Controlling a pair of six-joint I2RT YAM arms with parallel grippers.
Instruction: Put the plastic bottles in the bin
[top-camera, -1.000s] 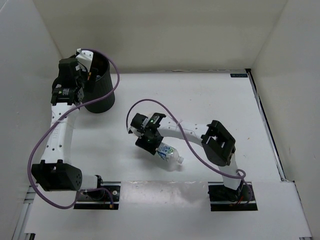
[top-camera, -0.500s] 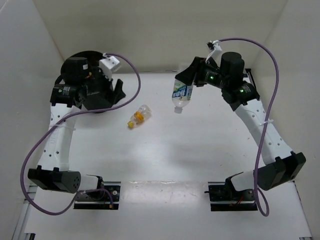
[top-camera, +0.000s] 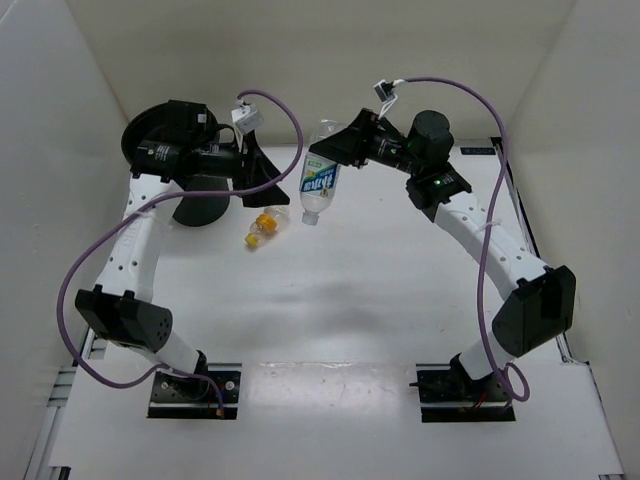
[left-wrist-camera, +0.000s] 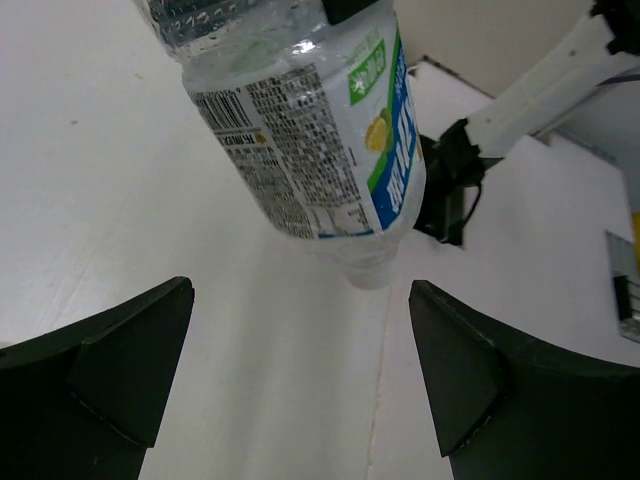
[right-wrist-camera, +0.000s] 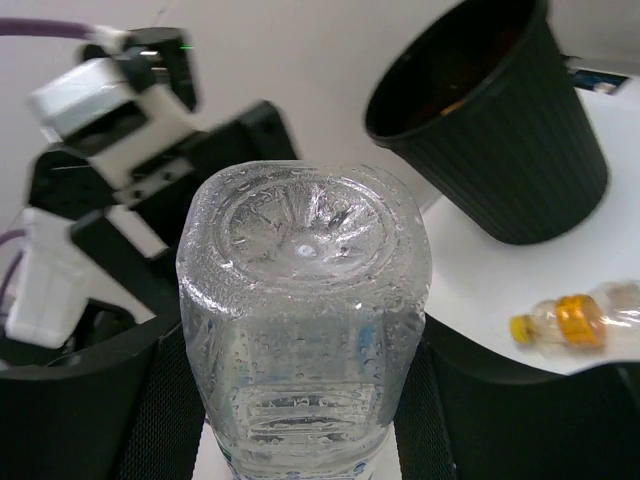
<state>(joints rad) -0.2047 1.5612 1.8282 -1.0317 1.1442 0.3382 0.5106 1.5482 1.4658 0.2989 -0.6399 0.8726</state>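
Right tool (top-camera: 336, 146) grips 1 clear square plastic bottle with a blue-green label (top-camera: 318, 182), neck down, right of the ribbed round black bin (top-camera: 200, 208). Left tool (top-camera: 267, 165) gapes wide between bin and bottle.

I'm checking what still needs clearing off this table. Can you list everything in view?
bin: one, black, far-left of the table
labelled bottle: one, clear with blue-green label, in the air, cap down
small bottle: one, clear with orange and yellow, lying on the table by the bin
table: one, white
cables: two, purple, one per arm
left gripper: black, open, beside the labelled bottle
right gripper: black, shut on the labelled bottle
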